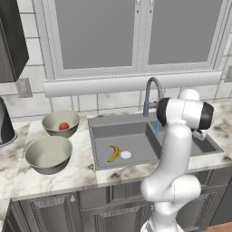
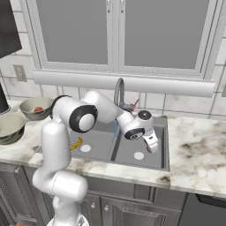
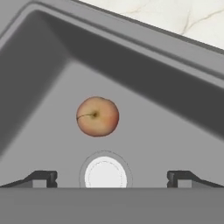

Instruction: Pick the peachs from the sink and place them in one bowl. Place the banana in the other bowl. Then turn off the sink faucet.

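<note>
Water fell in a thin blue stream (image 1: 157,128) from the tall grey metal gooseneck faucet (image 1: 152,93) into the dark grey rectangular double-basin sink (image 1: 118,121) set in the pale marbled surface (image 1: 68,174).

The white arm's pincer (image 2: 152,146) hung over the right basin with its jaws spread wide and nothing between them. In the hand view its two dark fingertips (image 3: 45,178) stood far apart on either side of the small white round drain (image 3: 105,173). Just beyond that drain one small round red-orange peach with yellowish patches (image 3: 97,116) lay on the basin floor, free of the fingers and apart from the basin walls.

In the left basin a small curved yellow banana with dark tips (image 1: 113,153) lay on the floor just beside that basin's own white drain (image 1: 126,155).

On the surface to the left of the sink stood two round deep glossy grey-beige bowls. The farther, smaller-looking bowl (image 1: 60,123) held a second red-orange peach (image 1: 64,126). The nearer, wider-looking bowl (image 1: 48,154) sat just in front of it, close to the surface's front edge, with nothing visible inside it.
</note>
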